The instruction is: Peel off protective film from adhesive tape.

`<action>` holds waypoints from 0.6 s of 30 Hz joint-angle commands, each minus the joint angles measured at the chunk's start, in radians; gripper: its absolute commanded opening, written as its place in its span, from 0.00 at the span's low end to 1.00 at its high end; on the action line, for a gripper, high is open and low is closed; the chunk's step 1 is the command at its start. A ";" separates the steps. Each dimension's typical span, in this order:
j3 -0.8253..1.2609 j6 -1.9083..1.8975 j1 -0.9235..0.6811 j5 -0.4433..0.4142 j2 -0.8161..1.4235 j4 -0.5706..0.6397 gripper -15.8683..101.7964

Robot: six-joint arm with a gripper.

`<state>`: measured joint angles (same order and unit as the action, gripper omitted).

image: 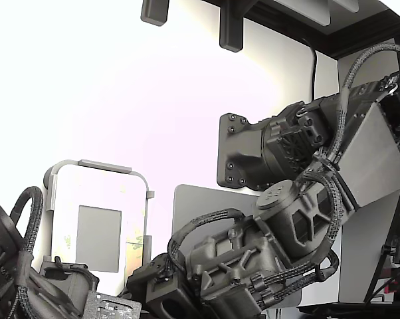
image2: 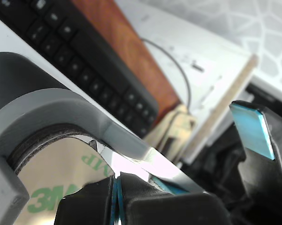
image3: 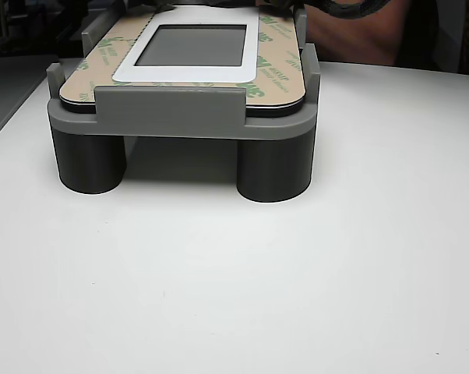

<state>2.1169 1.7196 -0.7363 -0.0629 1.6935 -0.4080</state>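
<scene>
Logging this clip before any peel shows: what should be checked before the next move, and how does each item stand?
1. Panel seated in the grey fixture: ok, it lies flat between the stops.
2. Protective film on the panel: ok, flat, with no lifted corner seen in the other view.
3. Pincer at the film's edge: ok, right beside the printed film in the wrist view.
4. Pincer closed: ok, its blue pads meet.
5. Film caught between the pads: cannot tell.

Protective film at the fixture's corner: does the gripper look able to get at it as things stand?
Probably yes: in the wrist view the gripper sits right at the protective film, beside the grey fixture rim, nothing between them. An actual pinch cannot be confirmed.
</scene>
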 commanded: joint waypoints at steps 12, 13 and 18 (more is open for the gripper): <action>-0.006 0.021 0.034 0.014 0.031 0.015 0.05; -0.006 0.023 0.034 0.015 0.031 0.017 0.05; 0.000 0.028 0.038 0.018 0.037 0.017 0.05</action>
<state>2.1353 1.7457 -0.7133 -0.0460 1.7012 -0.3988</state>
